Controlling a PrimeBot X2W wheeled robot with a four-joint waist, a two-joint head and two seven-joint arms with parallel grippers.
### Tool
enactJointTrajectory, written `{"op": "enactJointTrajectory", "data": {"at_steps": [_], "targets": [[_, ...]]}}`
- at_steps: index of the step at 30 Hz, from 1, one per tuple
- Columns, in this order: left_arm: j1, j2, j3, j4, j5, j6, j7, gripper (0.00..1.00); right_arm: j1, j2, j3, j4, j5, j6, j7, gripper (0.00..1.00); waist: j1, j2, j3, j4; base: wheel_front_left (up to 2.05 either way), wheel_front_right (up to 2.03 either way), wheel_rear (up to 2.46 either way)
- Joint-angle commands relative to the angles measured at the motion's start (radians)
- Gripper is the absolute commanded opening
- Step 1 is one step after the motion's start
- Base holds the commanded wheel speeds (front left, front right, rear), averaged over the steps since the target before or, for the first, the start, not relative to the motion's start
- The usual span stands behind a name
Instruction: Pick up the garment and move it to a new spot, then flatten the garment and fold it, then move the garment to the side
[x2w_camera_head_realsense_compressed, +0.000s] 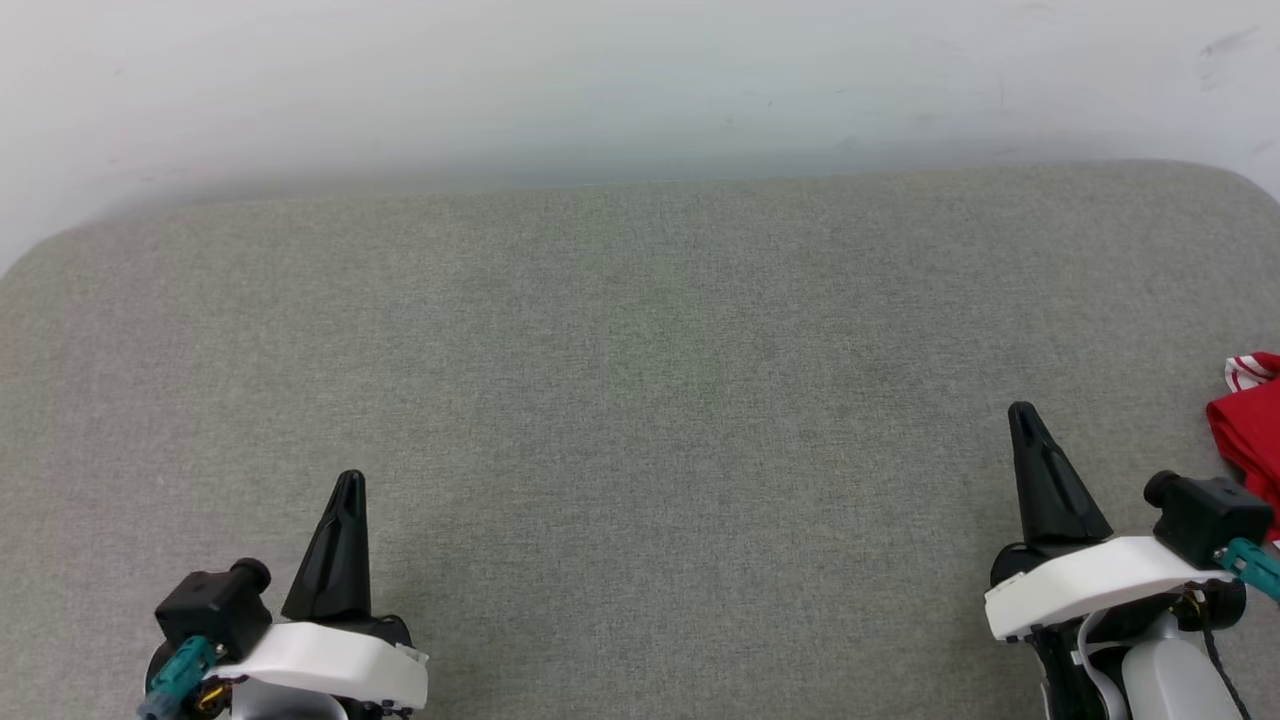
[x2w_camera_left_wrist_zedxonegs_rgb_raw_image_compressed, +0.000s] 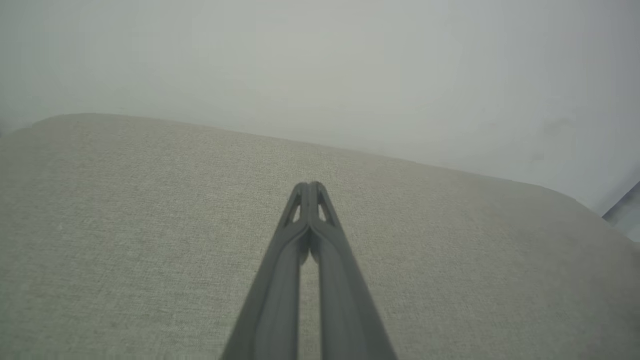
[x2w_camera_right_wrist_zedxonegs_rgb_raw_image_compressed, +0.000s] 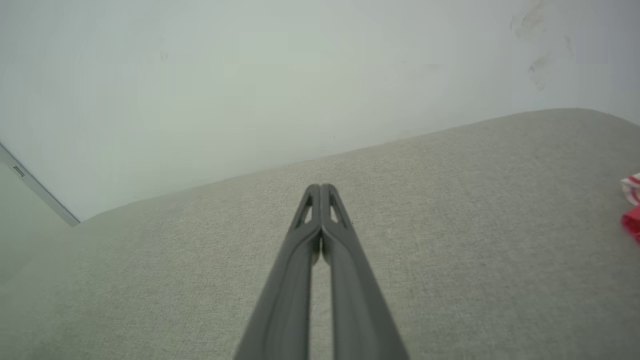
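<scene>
Left gripper (x2w_camera_head_realsense_compressed: 350, 480) and right gripper (x2w_camera_head_realsense_compressed: 1022, 410) sit at the near side of the grey fabric counter (x2w_camera_head_realsense_compressed: 640, 400), jaws closed tight on nothing. The red garment (x2w_camera_head_realsense_compressed: 1245, 425) lies at the counter's right edge. Only a corner shows, so it may be untouched or already folded.

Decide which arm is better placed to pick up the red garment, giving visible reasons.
Right. The red garment lies at the head view's right edge, close beside the right gripper; the left gripper sits far across the grey fabric surface. Both are shut.
</scene>
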Motion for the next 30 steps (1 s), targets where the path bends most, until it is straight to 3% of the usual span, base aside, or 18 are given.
{"op": "enactJointTrajectory", "data": {"at_steps": [1,30], "targets": [[-0.025,0.003,0.008,-0.009,-0.051,-0.001,0.011,0.00,-0.012,-0.002,-0.004,-0.011,0.051,0.000,0.008,0.00,0.0000,-0.0001,-0.002,0.001,0.00,0.00,0.00],[-0.055,0.000,0.028,0.048,-0.510,-0.005,0.124,0.00,0.006,-0.006,-0.033,0.006,0.490,0.000,0.097,0.00,0.0000,-0.0001,-0.025,0.012,0.00,0.00,0.00]]}}
